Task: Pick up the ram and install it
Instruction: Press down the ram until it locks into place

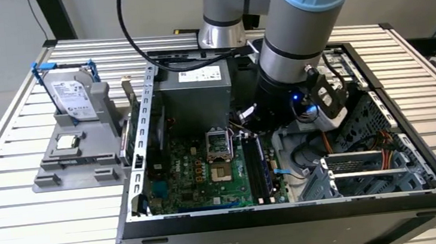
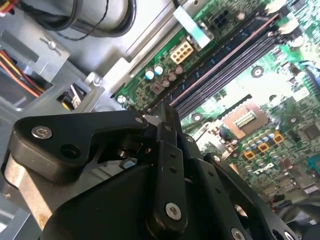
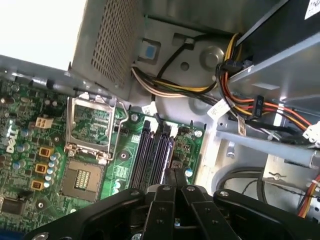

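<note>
The gripper [image 3: 175, 175] is seen inside the open computer case [image 1: 291, 211] with its fingers [image 3: 167, 192] pressed together, tip against tip; whether the stick's edge is nipped between them cannot be told. Just beyond the tips the ram [image 3: 167, 150] is judged to stand in one of the memory slots [image 3: 150, 150] on the motherboard [image 1: 199, 172]. In the exterior view the ram [image 1: 256, 167] is found at the lower middle of the frame, its long axis running from the arm down toward the frame's lower edge, directly under the tool
</note>
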`<state>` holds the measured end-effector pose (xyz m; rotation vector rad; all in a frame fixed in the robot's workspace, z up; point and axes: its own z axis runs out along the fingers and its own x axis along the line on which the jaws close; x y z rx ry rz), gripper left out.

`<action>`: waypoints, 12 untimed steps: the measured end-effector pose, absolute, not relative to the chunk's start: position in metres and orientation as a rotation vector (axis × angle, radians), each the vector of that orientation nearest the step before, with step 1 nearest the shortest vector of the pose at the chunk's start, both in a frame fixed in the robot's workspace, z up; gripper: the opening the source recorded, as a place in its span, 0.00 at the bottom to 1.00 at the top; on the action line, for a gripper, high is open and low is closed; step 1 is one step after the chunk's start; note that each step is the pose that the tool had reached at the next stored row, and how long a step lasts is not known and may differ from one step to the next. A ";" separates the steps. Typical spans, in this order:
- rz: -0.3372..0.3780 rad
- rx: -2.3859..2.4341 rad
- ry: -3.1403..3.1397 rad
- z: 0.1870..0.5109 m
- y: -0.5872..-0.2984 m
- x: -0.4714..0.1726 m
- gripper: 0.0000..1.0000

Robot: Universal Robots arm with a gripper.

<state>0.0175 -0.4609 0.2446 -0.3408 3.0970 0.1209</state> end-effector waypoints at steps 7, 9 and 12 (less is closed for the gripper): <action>0.117 -0.384 3.093 0.244 -0.468 0.017 0.00; 0.116 -0.401 3.092 0.244 -0.469 0.017 0.00; 0.116 -0.424 3.090 0.244 -0.471 0.017 0.00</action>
